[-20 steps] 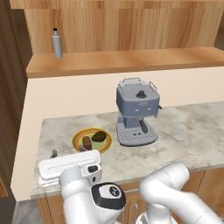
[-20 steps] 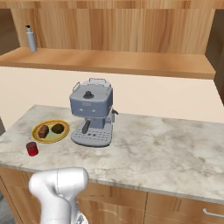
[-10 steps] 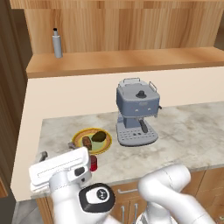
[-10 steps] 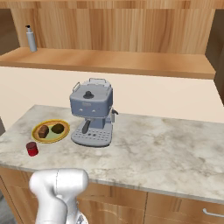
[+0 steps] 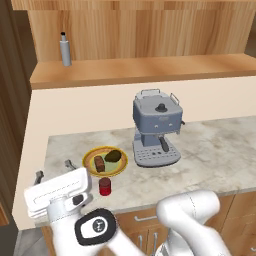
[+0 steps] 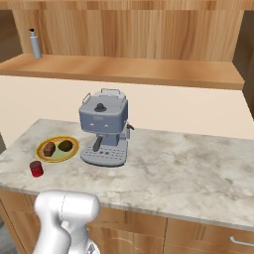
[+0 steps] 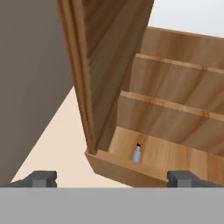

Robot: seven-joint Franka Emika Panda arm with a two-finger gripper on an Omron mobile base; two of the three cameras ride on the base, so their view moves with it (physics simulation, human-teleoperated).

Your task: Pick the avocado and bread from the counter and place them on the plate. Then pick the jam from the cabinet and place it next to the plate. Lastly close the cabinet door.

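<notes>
Cabinet door (image 7: pixel 94 65) edge-on before wide-apart jaws.

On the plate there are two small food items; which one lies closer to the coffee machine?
The avocado, the dark oval lump: it lies on the plate on the side facing the coffee machine, while the rectangular brown bread sits farther away.

Evenly and softly lit throughout, rendered, without glare or hot spots. Bright enough on the counter (image 5: pixel 210 145) to read the marbling; only faint, diffuse shadows under the plate (image 5: pixel 90 159) and beside the coffee machine (image 5: pixel 156 127). Dimmer along the far left edge of the left base view, darker wood there. Slightly soft and low in detail overall, small things grainy. Shaded deep inside the cabinet (image 7: pixel 175 109) in the hand view, paler wall beside it.
</notes>
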